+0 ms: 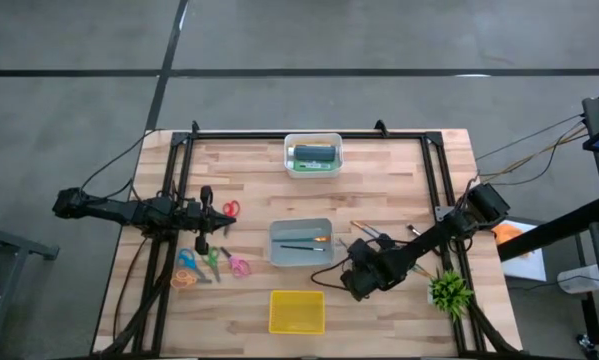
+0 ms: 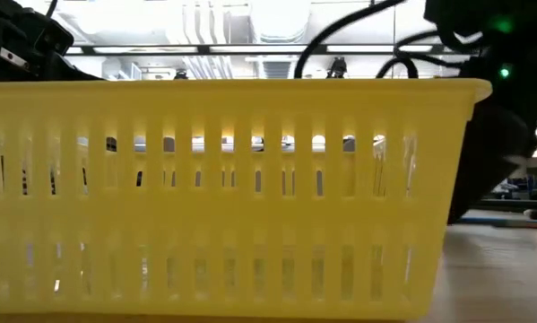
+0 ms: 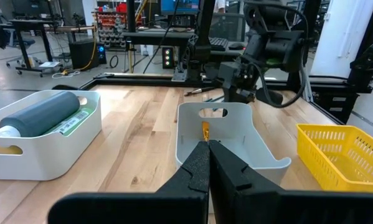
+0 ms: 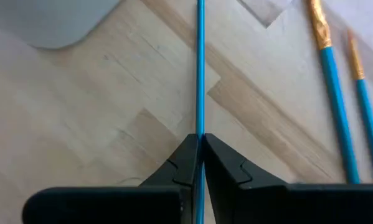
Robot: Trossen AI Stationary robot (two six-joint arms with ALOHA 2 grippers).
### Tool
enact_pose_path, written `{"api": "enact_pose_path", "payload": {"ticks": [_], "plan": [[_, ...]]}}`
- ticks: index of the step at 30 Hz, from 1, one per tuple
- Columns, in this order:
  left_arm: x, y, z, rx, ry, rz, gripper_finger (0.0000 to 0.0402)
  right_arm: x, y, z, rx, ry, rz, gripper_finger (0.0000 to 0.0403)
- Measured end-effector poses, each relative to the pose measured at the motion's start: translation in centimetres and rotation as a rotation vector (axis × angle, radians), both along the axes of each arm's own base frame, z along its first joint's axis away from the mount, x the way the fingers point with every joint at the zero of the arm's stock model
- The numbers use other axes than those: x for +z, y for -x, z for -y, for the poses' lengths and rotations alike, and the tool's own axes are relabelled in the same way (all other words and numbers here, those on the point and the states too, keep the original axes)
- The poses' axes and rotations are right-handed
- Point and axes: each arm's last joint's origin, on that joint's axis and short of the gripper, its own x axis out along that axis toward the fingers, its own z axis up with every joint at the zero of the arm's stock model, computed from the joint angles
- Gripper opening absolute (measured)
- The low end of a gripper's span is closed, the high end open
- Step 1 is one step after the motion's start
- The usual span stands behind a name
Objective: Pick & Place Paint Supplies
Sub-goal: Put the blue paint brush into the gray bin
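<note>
One blue-handled brush (image 4: 200, 74) pinched between right gripper (image 4: 200, 163) jaws, above table (image 4: 80, 124).

A: Where does the high view sit?
B: Directly overhead, facing down, far enough to hold the whole table (image 1: 249, 185).

A: And the low view?
B: At tabletop level, looking across, pressed close against the yellow basket (image 2: 223, 197), which fills it.

A: The wrist views?
B: The left wrist view faces level across the table toward the grey tray (image 3: 226, 140). The right wrist view points steeply down, very near the wood.

A: Shared ground?
B: High, low and left wrist views all show the basket.
</note>
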Motion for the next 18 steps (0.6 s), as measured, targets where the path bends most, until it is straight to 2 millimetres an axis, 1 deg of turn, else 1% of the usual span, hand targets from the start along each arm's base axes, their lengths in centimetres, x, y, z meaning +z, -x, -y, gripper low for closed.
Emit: {"api": "enact_pose_path", "payload": {"ticks": [8,12,18], "plan": [[0.0,0.0,0.0,0.000,0.000,0.000,0.0000,2.6,-0.6,-0.2,0.000,0.081,-0.039,0.0018],[0.0,0.0,0.0,0.000,0.000,0.000,0.0000,4.4,-0.9,-0.2,0.017,0.128,-0.060,0.0018],[0.0,0.0,0.0,0.000,0.000,0.000,0.0000,7.6,-1.4,-0.1,0.112,0.191,-0.055,0.0018]]}}
